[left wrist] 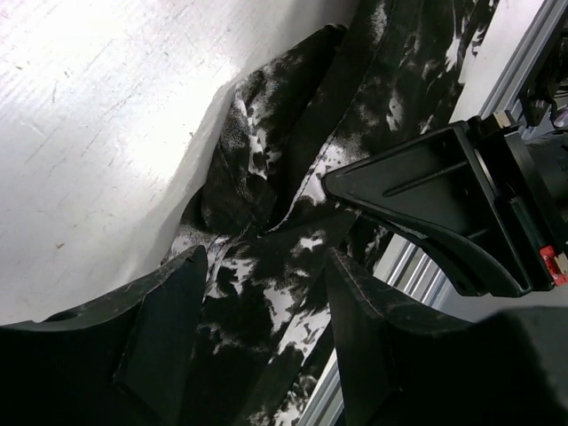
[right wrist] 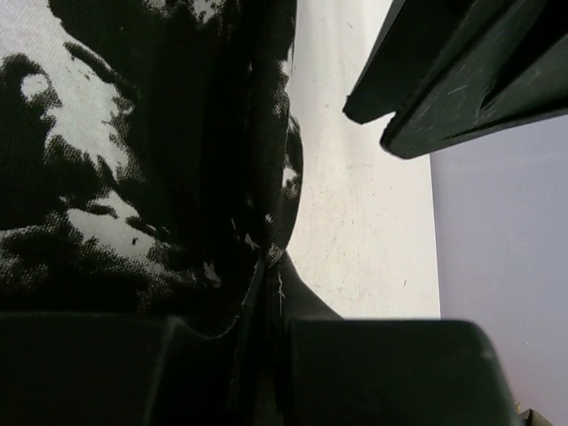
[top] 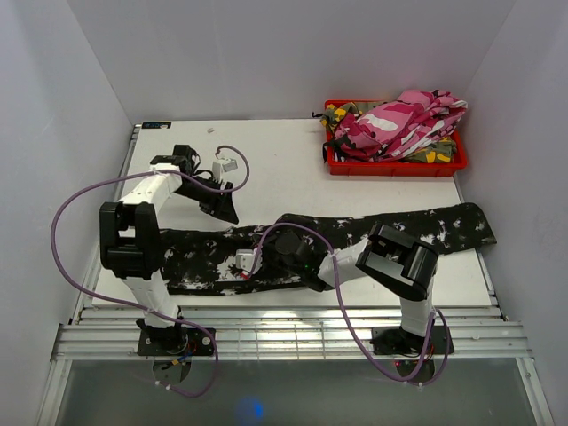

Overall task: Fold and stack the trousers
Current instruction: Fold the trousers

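Left jaws: spread above long black white-splotched cloth trousers (top: pixel 355 231)
Right jaws: pinching that cloth
Red plastic bin (top: pixel 395 167): one o'clock on white desk (top: pixel 284 169), holds pink-white camouflage trousers (top: pixel 399 120)

White-black arms (top: pixel 151 186), purple cables (top: pixel 55 229) — black claws (left wrist: pixel 266 266)

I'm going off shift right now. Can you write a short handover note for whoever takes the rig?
Left gripper: open, over the far edge of the black-and-white trousers, toward their left end.
Right gripper: shut on that pair's cloth, left of its middle.
Things: that pair lies full length across the near table. The pink camouflage trousers and green-yellow camouflage trousers are heaped in the red bin, far right.
Done: one pair laid out; no stack yet.
Left: fold it, fold the binned pairs, stack all.
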Controlling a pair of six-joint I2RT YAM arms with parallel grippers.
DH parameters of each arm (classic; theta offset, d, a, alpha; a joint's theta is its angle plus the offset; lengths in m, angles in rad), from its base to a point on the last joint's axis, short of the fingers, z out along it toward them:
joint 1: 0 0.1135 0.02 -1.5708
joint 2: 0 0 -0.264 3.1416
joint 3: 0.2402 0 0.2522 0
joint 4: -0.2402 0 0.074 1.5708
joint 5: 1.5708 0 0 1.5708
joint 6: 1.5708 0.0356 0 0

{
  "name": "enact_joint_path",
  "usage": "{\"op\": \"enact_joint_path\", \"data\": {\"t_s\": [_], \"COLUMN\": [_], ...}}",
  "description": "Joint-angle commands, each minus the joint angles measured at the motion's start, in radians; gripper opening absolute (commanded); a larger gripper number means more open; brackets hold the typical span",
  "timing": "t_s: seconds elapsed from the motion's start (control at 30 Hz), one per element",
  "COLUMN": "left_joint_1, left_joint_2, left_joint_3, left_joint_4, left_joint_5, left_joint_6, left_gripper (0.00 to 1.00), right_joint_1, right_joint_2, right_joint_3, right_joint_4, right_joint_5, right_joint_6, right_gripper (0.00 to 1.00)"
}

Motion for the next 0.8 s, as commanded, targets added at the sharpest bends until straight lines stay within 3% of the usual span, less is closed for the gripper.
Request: {"op": "enact_joint_path", "data": {"t_s": [0.0, 0.33, 0.43, 0.63, 0.77], "left_joint_1": [-0.013, -0.02, -0.024, -0.027, -0.03], "left_joint_2": [-0.004, 0.019, 0.028, 0.047, 0.051], "left_joint_3": [-0.029, -0.093, -0.092, -0.105, -0.124], "left_joint_4": [0.056, 0.144, 0.135, 0.115, 0.109], "left_joint_5": [-0.018, -0.077, -0.06, -0.018, -0.012], "left_joint_6": [-0.063, -0.126, -0.124, -0.123, -0.13], "left_gripper": [0.66, 0.63, 0.54, 0.47, 0.49], "right_joint_1": [0.011, 0.015, 0.015, 0.015, 0.015], "right_joint_2": [-0.013, -0.005, -0.002, 0.003, 0.007], "right_joint_3": [-0.02, -0.026, -0.025, -0.025, -0.028], "right_joint_4": [0.079, 0.092, 0.093, 0.096, 0.108], "right_joint_5": [0.004, -0.003, 0.002, 0.014, 0.019], "right_joint_6": [-0.01, -0.019, -0.021, -0.019, -0.021], "right_gripper": [0.08, 0.08, 0.08, 0.08, 0.08]}}
